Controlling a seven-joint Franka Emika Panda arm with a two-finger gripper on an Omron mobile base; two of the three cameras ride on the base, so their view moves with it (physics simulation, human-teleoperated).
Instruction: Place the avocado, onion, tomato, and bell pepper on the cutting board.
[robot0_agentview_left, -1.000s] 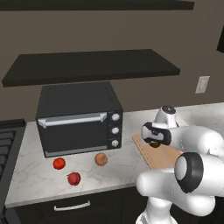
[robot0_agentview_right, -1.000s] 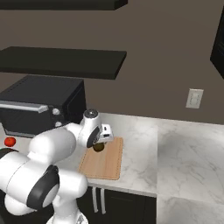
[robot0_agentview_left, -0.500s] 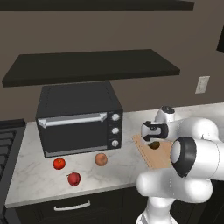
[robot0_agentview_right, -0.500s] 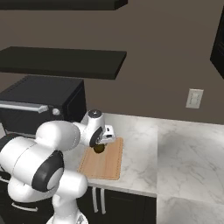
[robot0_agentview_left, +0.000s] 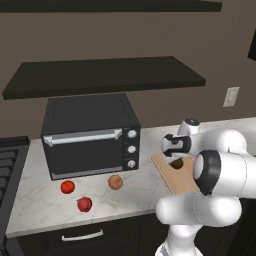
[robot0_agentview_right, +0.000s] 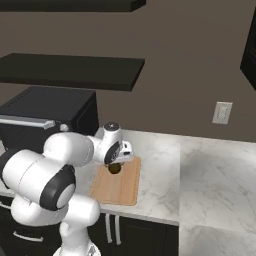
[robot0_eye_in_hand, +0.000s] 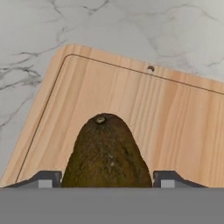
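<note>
Where tool (robot0_eye_in_hand: 106, 179) flanks avocado (robot0_eye_in_hand: 106, 153): cutting board (robot0_eye_in_hand: 175, 118).

Dark olive-brown oval avocado (robot0_eye_in_hand: 106, 153): one
Tan-orange round onion (robot0_agentview_left: 115, 182): one
Bright orange-red smooth tomato (robot0_agentview_left: 67, 187): one
Crimson lumpy bell pepper (robot0_agentview_left: 84, 204): one
Light-brown wooden cutting board (robot0_eye_in_hand: 170, 118): one
Black toaster oven (robot0_agentview_left: 90, 135): one

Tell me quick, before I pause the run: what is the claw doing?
Claw: astride the avocado on the cutting board; gripping or released cannot be told.
</note>
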